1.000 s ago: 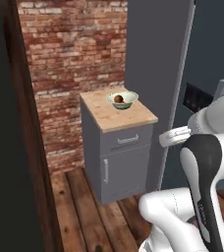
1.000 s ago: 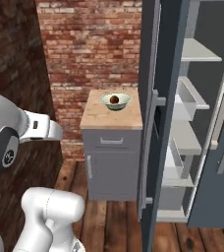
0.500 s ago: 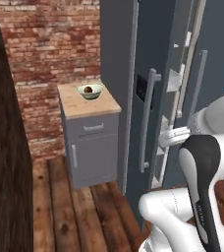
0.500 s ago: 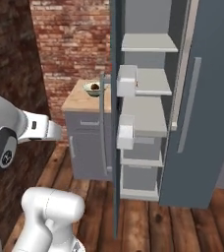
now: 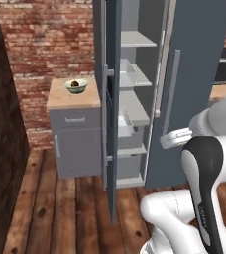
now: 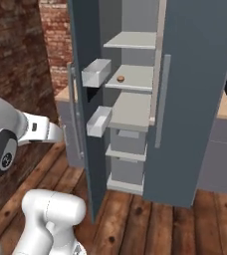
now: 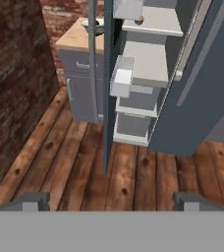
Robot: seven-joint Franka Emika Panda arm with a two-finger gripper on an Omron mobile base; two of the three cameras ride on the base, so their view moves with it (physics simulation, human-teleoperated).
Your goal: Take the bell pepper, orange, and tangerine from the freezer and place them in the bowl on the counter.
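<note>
The freezer [image 5: 199,74] stands with its left door open, pale shelves and white door bins [image 6: 96,72] showing. A small round orange-brown fruit [image 6: 120,78] lies on a middle shelf; I cannot tell whether it is the orange or the tangerine. It also appears in the hand view as the fruit [image 7: 139,20]. The bowl [image 5: 76,85] sits on the counter [image 5: 73,99] left of the freezer, with one round brown-orange fruit in it. The bell pepper is hidden. My gripper [image 7: 113,201] is open and empty, well back from the freezer [image 7: 202,98], over the wooden floor.
The freezer's left door [image 7: 108,98] juts out edge-on between me and the counter cabinet [image 7: 82,74]. A brick wall [image 5: 50,34] runs behind the counter, with a dark wall [image 5: 1,149] at left. The wooden floor [image 7: 133,172] in front is open.
The whole picture has shifted: the base has moved right, from facing the counter to facing the open freezer. The gripper stays open and empty.
</note>
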